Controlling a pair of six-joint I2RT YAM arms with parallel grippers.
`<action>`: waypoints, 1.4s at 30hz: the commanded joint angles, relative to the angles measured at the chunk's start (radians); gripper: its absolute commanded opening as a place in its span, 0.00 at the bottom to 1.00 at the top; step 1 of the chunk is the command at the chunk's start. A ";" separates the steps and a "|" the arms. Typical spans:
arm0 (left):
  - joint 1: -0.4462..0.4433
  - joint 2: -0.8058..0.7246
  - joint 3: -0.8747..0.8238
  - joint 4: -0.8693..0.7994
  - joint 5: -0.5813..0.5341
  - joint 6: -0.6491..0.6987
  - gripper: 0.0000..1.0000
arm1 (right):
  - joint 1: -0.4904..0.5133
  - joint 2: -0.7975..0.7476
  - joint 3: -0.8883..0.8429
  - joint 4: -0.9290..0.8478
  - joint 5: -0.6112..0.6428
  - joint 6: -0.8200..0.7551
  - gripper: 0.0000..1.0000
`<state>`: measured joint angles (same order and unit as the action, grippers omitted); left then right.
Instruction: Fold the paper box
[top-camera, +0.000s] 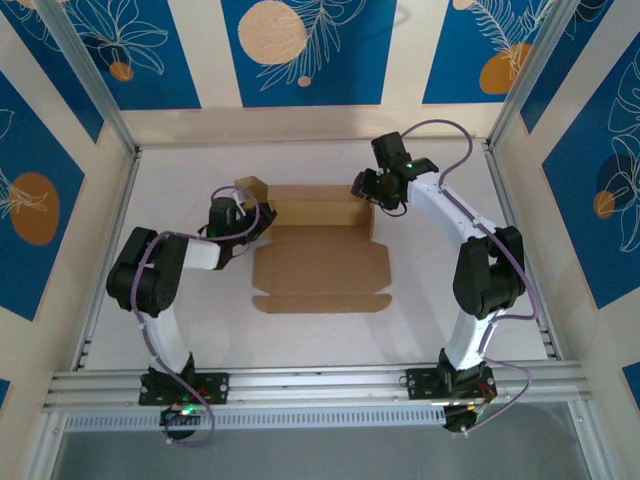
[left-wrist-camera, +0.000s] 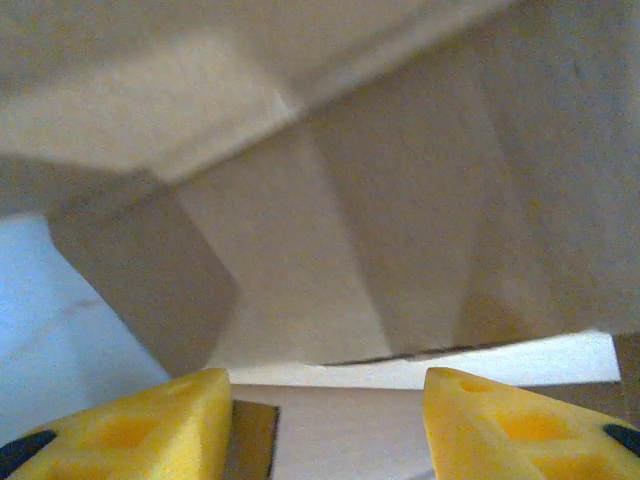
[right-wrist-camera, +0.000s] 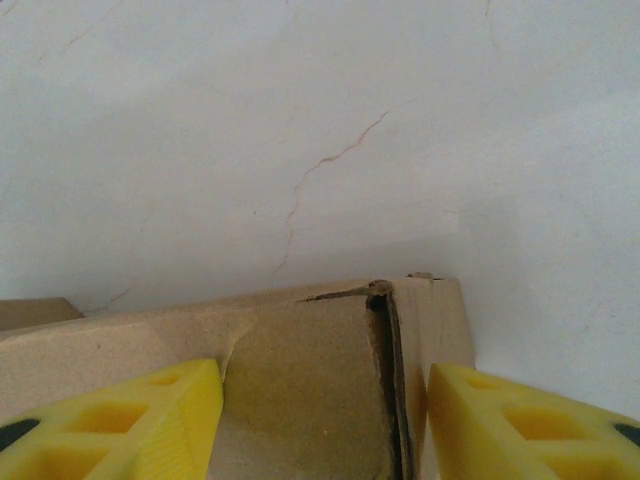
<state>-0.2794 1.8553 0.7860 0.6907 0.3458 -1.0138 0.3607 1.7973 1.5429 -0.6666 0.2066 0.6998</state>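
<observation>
Paper box lies part-formed on the worktop between both claws. Left claw gapes wide, panels just ahead; right claw is wide, astride a corner. Likely light and springy at the creases; take the flap edges.

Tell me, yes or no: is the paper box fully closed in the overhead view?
No, the paper box lies open, its near panel flat on the table.
</observation>
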 joint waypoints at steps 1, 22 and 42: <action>-0.045 0.043 -0.010 0.054 0.073 -0.041 0.52 | 0.021 0.042 -0.014 -0.090 -0.023 0.001 0.58; 0.001 -0.413 0.001 -0.503 -0.017 0.314 0.55 | -0.002 0.051 0.019 -0.109 0.035 -0.056 0.58; 0.358 -0.139 0.407 -0.758 -0.028 0.334 0.63 | 0.031 0.036 -0.005 -0.083 0.030 -0.095 0.58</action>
<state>0.0731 1.6310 1.1156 -0.0723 0.2123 -0.6338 0.3775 1.8057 1.5635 -0.6807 0.2363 0.6277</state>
